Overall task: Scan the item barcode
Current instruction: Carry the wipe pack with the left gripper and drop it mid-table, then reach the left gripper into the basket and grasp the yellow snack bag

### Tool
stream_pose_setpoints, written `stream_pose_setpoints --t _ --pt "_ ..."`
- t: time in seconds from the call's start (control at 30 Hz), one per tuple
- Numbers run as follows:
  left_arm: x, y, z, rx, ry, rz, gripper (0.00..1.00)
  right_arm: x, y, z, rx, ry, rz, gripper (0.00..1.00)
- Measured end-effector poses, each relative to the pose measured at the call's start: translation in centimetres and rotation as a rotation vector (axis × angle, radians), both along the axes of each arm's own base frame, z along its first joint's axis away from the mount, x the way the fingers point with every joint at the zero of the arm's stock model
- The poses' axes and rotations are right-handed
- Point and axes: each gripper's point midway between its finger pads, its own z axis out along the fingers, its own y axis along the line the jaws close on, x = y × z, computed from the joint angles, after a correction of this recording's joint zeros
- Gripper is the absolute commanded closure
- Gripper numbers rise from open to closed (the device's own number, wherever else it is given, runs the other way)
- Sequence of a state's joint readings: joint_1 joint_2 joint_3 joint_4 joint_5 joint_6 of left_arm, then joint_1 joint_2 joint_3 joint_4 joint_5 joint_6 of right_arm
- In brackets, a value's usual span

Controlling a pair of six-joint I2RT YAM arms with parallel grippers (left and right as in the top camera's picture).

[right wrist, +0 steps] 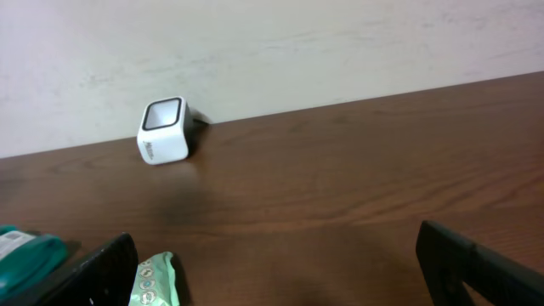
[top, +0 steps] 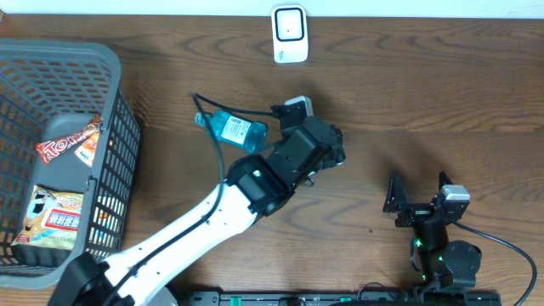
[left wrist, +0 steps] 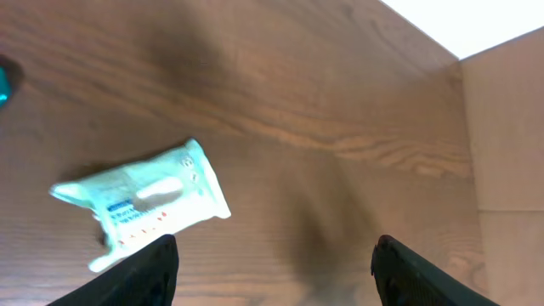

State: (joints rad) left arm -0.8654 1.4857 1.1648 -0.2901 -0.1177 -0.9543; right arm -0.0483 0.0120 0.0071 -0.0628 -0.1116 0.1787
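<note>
1. Right gripper [top: 418, 191] is sitting nearest the robot, well to the right of the scanner [top: 289, 34], with its jaws standing wide apart and gripping nothing.
2. Left gripper [left wrist: 272, 270] is hovering on the robot's side of the scanner, its 2 fingers spread open and clasping nothing.
3. Below it, the pale wipes pack [left wrist: 144, 204] is lying flat on the wooden table [top: 442, 102], touching neither finger and well short of the scanner.
4. Left of the scanner and nearer the robot, a blue bottle [top: 236, 128] is lying on its side.
5. Farthest out, the white scanner is standing at the table's back edge.
6. Far left of the scanner, a grey basket [top: 110, 110] is holding snack packets.
</note>
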Motion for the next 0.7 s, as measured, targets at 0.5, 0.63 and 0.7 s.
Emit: stream_pose_setpoints --t 0.5,0.63,0.7 --pt "3.2 24.5 16.4 0.383 -0.314 0.487 0.07 0.0 0.0 0.0 0.0 0.0 0.0 0.01" --pt "0.2 35.0 18.2 0.424 -0.241 0.799 0.06 0.0 0.0 0.0 0.0 0.0 -0.001 0.01" --pt "-1.8 38.8 17.1 0.442 -0.154 0.929 0.07 0.0 0.0 0.0 0.0 0.0 0.0 0.01"
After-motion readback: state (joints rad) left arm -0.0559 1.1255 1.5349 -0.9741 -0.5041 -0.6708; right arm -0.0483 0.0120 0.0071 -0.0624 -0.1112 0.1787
